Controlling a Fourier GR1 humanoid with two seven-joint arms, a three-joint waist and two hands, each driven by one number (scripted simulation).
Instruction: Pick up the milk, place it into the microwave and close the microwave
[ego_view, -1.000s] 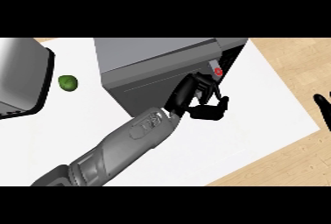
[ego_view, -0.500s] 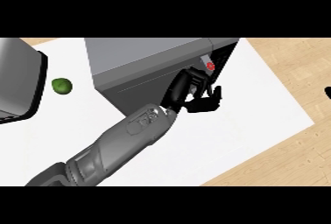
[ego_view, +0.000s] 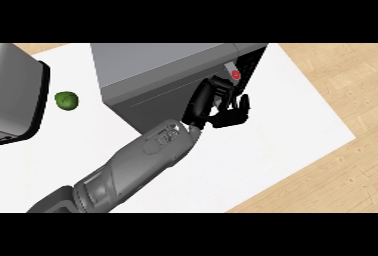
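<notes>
Our left hand (ego_view: 221, 107), black, reaches from the grey forearm (ego_view: 140, 162) to the front right corner of the grey box-shaped microwave (ego_view: 166, 70). Fingers (ego_view: 240, 107) curled round the white milk carton with red cap (ego_view: 233, 73), which sits up and right of the palm, at the oven's dark opening. Long axis unclear. Green lime (ego_view: 67, 100) on white worktop (ego_view: 244, 160), well left.
</notes>
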